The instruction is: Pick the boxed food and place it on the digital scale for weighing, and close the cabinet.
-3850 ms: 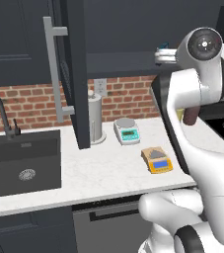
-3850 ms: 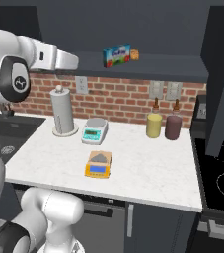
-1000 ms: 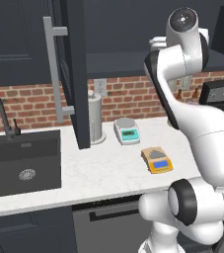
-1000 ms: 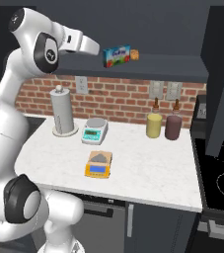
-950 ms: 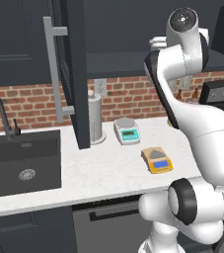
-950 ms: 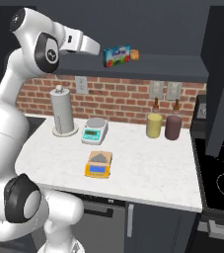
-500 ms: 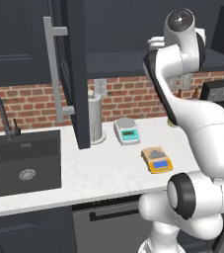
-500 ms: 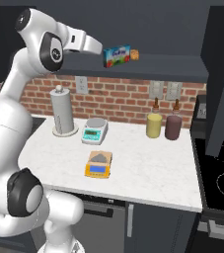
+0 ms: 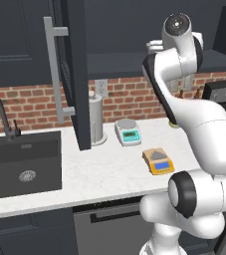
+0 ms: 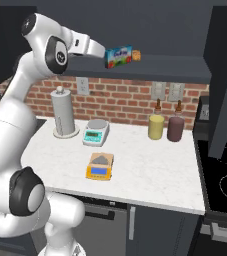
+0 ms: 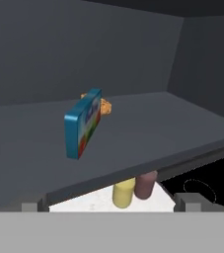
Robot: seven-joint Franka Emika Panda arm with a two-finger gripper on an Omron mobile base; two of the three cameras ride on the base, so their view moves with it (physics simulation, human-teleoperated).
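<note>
The boxed food (image 10: 119,56), a blue carton with a white band, stands on its edge on the shelf of the open cabinet (image 10: 160,67). In the hand view the boxed food (image 11: 84,122) lies ahead and slightly left of centre, apart from my fingertips (image 11: 29,206). My gripper (image 10: 103,53) is open and empty, raised to shelf height just left of the carton. The digital scale (image 10: 100,166), orange-yellow with a grey platform, sits bare on the white counter; the left base view has the scale (image 9: 158,160) just left of my arm. The cabinet door (image 9: 77,74) stands swung out.
A small orange snack (image 10: 136,56) lies behind the carton. A white-and-teal scale (image 10: 96,132), a paper towel roll (image 10: 64,115), a yellow bottle (image 10: 156,126) and a maroon bottle (image 10: 175,127) stand along the brick wall. Sink (image 9: 22,167) at left, stove (image 10: 225,185) at right, second open door (image 10: 225,75).
My gripper has edged a little closer to the boxed food along the shelf. It stays open, and the carton has not moved.
</note>
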